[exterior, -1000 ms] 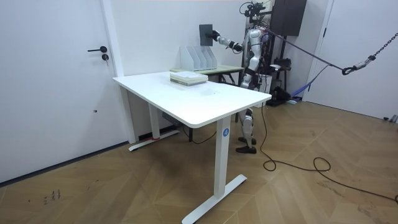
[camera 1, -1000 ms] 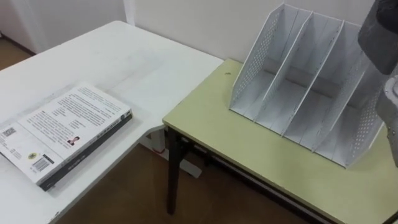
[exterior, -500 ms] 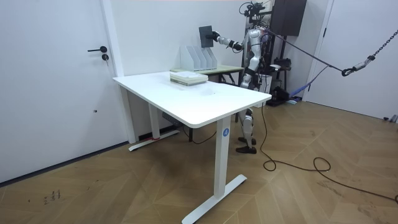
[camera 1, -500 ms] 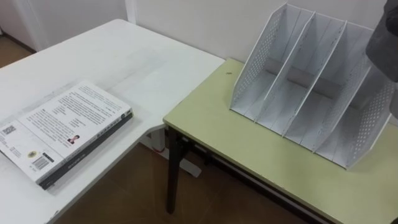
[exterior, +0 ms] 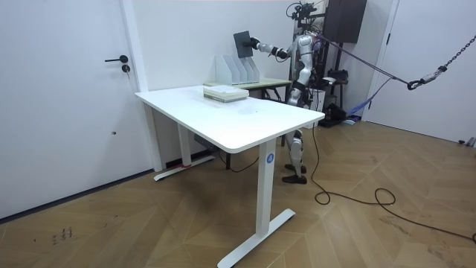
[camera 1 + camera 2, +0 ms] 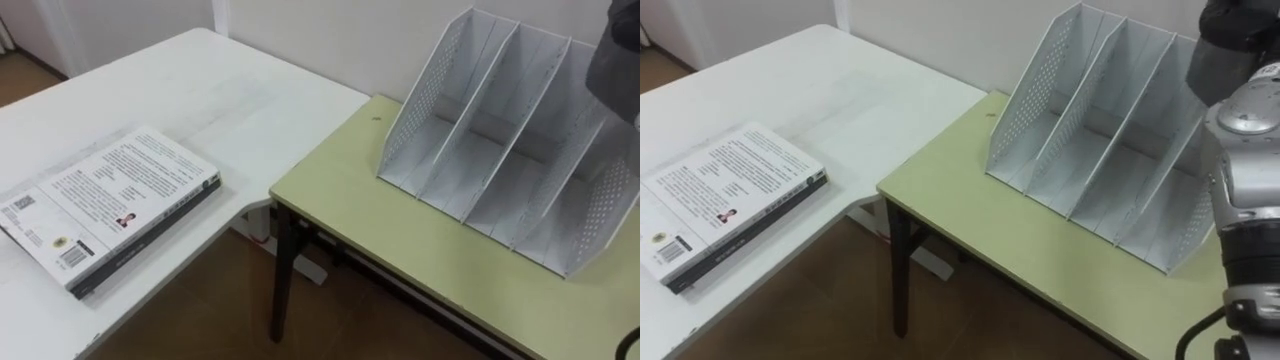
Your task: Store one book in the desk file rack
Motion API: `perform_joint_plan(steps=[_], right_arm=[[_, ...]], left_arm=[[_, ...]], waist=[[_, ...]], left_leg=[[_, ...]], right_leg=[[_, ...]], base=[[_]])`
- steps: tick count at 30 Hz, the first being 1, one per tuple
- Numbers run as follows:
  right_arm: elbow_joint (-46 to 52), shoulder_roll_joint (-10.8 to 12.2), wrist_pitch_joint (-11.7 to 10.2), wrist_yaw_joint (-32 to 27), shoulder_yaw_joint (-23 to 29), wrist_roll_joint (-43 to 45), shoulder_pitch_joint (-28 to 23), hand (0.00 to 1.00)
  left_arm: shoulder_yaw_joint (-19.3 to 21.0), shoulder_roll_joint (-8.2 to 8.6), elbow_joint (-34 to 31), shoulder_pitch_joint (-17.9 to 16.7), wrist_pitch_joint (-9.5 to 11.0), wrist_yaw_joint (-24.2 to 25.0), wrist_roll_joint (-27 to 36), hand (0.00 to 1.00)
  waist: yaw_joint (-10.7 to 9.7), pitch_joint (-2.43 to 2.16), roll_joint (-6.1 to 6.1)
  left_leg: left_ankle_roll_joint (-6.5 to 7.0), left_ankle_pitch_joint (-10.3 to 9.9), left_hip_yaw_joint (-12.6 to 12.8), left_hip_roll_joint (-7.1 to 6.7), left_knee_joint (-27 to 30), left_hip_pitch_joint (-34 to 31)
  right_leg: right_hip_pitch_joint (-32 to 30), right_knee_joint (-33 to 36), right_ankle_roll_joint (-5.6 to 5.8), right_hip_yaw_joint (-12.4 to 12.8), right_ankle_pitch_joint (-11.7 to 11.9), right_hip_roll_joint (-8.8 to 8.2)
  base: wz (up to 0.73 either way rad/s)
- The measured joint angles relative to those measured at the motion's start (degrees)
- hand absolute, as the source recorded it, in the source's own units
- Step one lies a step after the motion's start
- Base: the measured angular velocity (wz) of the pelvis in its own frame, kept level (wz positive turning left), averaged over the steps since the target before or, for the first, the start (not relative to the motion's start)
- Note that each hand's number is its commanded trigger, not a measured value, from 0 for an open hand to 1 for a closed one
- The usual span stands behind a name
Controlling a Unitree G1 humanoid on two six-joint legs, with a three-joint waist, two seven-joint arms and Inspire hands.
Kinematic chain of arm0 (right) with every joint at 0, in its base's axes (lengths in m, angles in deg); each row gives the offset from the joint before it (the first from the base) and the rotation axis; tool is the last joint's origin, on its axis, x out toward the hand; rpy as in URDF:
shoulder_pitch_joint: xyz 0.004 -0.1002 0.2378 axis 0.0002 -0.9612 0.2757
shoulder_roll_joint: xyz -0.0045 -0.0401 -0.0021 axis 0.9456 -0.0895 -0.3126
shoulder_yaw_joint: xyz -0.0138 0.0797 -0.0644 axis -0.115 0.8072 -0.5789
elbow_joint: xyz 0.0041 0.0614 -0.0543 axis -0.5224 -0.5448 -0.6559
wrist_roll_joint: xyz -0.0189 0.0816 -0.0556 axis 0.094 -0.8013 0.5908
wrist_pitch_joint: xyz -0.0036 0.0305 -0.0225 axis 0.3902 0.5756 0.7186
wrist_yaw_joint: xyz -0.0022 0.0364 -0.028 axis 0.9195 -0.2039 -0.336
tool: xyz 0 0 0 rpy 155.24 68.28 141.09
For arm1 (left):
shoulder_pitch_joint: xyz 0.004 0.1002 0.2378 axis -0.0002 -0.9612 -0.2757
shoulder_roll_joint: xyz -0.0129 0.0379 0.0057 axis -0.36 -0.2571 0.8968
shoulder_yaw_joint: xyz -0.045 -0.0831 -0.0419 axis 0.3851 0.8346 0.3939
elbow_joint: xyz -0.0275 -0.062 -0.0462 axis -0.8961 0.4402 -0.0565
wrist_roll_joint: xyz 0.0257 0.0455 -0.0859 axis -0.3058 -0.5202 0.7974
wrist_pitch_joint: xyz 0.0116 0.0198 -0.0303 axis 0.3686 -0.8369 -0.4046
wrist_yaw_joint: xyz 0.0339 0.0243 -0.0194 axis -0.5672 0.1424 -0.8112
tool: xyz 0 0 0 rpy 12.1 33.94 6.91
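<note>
Two books were present; which one was being stored? (Reader)

The dark flat book (image 5: 242, 43), held high above the white perforated-metal file rack (image 6: 500, 130). The robot's right hand (image 5: 255, 46) clasped it by one edge. The thick white-covered paperback (image 6: 110, 205) lay flat on the white table (image 6: 230, 100), well to the left of the rack, untouched. (Legend)

What had changed over the last second? (Reader)

In the room view the dark book had drifted a little further across above the rack and had tipped from upright to slightly slanted. Judged from that, the carry was ending and the lowering into a slot was due. Nothing yet stood in the rack. (Legend)

How much room was there? (Reader)

Ample, on this evidence. The rack's slots were empty and open at top and front. The rack stood toward the back of the olive-green desk top (image 6: 400, 250), with bare surface in front of the rack and the wall (image 6: 320, 40) close behind it. The thin divider edges were the probable snag: a slanted book could land astride one, so squaring it to a slot first seemed advisable. (Legend)
</note>
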Motion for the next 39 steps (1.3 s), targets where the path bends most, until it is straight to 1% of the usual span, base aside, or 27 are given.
perform_joint_plan(steps=[1, 3, 4, 5, 8, 16, 17, 18, 22, 25, 26, 27, 29, 33, 39], right_arm=[[-0.34, -0.01, 0.08, 0.21, -0.37, 0.0, 0.0, 1.0], [-1.14, -0.05, 1.22, 1.5, -1.85, 0.0, 0.0, 1.0], [-1.69, -0.05, 1.36, 1.94, -2.2, 0.01, 0.0, 1.0], [-1.94, -0.05, 1.43, 1.94, -2.41, 0.01, 0.0, 1.0], [-2.56, -0.05, 2.61, 2.08, -3.39, 0.01, 0.0, 1.0], [-2.72, -0.39, 2.62, 2.9, -3.79, 0.02, 0.0, 1.0], [-2.85, -0.46, 2.63, 2.89, -3.79, 0.02, 0.0, 0.6], [-3.07, -0.6, 2.63, 2.89, -3.8, 0.02, 0.0, 0.0], [-5.17, -0.67, 2.54, 2.85, -3.81, 0.03, -0.02, 0.0], [-5.39, -0.67, 2.48, 2.97, -3.81, 0.02, -0.03, 0.0], [-5.79, -0.67, 2.48, 2.98, -3.81, 0.02, -0.1, 0.0], [-6.37, -0.67, 2.48, 3.07, -3.82, 0.01, -0.1, 0.0], [-7.26, -0.67, 2.47, 3.08, -3.9, 0.02, -0.1, 0.0], [-9.32, -0.67, 1.97, 3.18, -3.88, 0.0, -0.06, 0.0], [-9.61, -0.68, 1.87, 3.56, -3.79, -0.04, -0.05, 0.0]], left_arm=[[0.0, -0.01, -0.02, 0.0, -0.07, 0.0, 0.0, 0.0], [0.02, -0.04, -0.09, 0.02, -0.5, -0.01, 0.01, 0.0], [0.02, -0.06, -0.23, 0.01, -0.58, 0.02, 0.01, 0.0], [0.02, -0.08, -0.36, 0.01, -0.7, 0.04, 0.01, 0.0], [0.12, -0.1, -0.55, 0.01, -0.89, 0.06, 0.02, 0.0], [0.7, -0.49, -0.78, 0.01, -1.64, -0.09, 0.03, 0.0], [0.76, -0.52, -0.73, 0.01, -1.64, -0.13, 0.05, 0.0], [0.76, -0.57, -0.65, 0.02, -1.64, -0.15, 0.06, 0.0], [0.69, -0.64, -0.3, 0.02, -1.49, -0.55, 0.14, 0.0], [0.82, -0.7, 0.24, 0.05, -1.09, -0.49, 0.15, 0.0], [1.06, -0.85, 0.68, 0.17, -0.9, -0.46, 0.15, 0.0], [1.16, -0.94, 1.39, 0.53, -0.74, -0.54, 0.15, 0.0], [1.14, -1.1, 1.76, 0.98, -0.68, -0.62, 0.4, 0.0], [1.08, -1.1, 1.75, 0.99, -0.38, -0.9, 0.46, 0.0], [1.08, -1.23, 1.76, 0.98, -0.28, -1.68, 0.47, 0.0]], waist=[[0.0, 0.0, 0.0], [-0.03, -0.01, 0.02], [0.07, -0.02, 0.03], [0.17, -0.02, 0.03], [0.4, -0.06, 0.1], [1.04, -0.2, 0.31], [1.09, -0.2, 0.31], [1.14, -0.2, 0.31], [1.36, -0.14, 0.18], [1.38, 0.08, -0.18], [1.38, 0.21, -0.35], [1.42, 0.35, -0.57], [1.61, 0.49, -0.82], [1.73, 0.49, -0.82], [1.54, 0.4, -0.62]], left_leg=[[0.0, 0.0, 0.0, 0.0, 0.0, 0.0], [0.0, 0.0, 0.0, 0.01, 0.12, -0.19], [0.0, 0.0, -0.01, 0.01, 0.34, -0.48], [0.0, 0.0, -0.01, 0.01, 0.39, -0.59], [0.0, 0.0, -0.01, 0.01, 0.52, -1.03], [-0.01, 0.01, -0.74, -0.02, 0.62, -1.25], [-0.01, 0.01, -0.82, -0.02, 0.62, -1.25], [-0.02, 0.01, -1.05, -0.04, 0.62, -1.25], [-0.03, 0.02, -1.71, -0.09, 0.45, -0.12], [-0.1, 0.06, -1.81, -0.04, 0.45, -0.05], [-0.12, 0.07, -2.28, -0.06, 0.45, 0.04], [-0.13, 0.08, -2.29, -0.06, 0.47, 0.19], [-0.14, 0.09, -2.25, -0.06, 0.53, 0.22], [-0.02, 0.15, -2.32, -0.05, 0.66, 0.01], [-0.01, 0.19, -2.24, -0.07, 0.87, -0.36]], right_leg=[[0.0, 0.0, 0.0, 0.0, 0.0, 0.0], [-0.1, 0.0, 0.0, 0.0, 0.0, 0.0], [-0.33, 0.06, -0.01, 0.01, 0.01, -0.03], [-0.46, 0.11, -0.03, 0.01, 0.02, -0.04], [-0.88, 0.16, -0.08, 0.01, 0.05, -0.04], [-0.91, 0.12, -0.08, -0.3, 0.05, -0.01], [-0.88, 0.13, -0.08, -0.38, 0.05, -0.01], [-0.81, 0.13, -0.08, -0.54, 0.05, 0.0], [0.35, 0.03, -0.08, -1.28, 0.05, -0.02], [0.42, 0.03, -0.09, -1.34, 0.05, 0.0], [0.57, 0.03, -0.12, -1.41, 0.07, 0.0], [0.71, 0.03, -0.14, -1.37, 0.08, -0.01], [0.76, 0.05, -0.2, -1.33, 0.12, -0.01], [0.77, 0.1, -0.19, -1.46, 0.14, -0.15], [0.64, 0.14, -0.18, -1.67, 0.15, -0.14]], base=[[0.0], [0.0], [0.0], [0.0], [0.0], [0.02], [0.0], [0.04], [0.04], [-0.02], [0.0], [0.0], [0.0], [0.02], [0.02]])
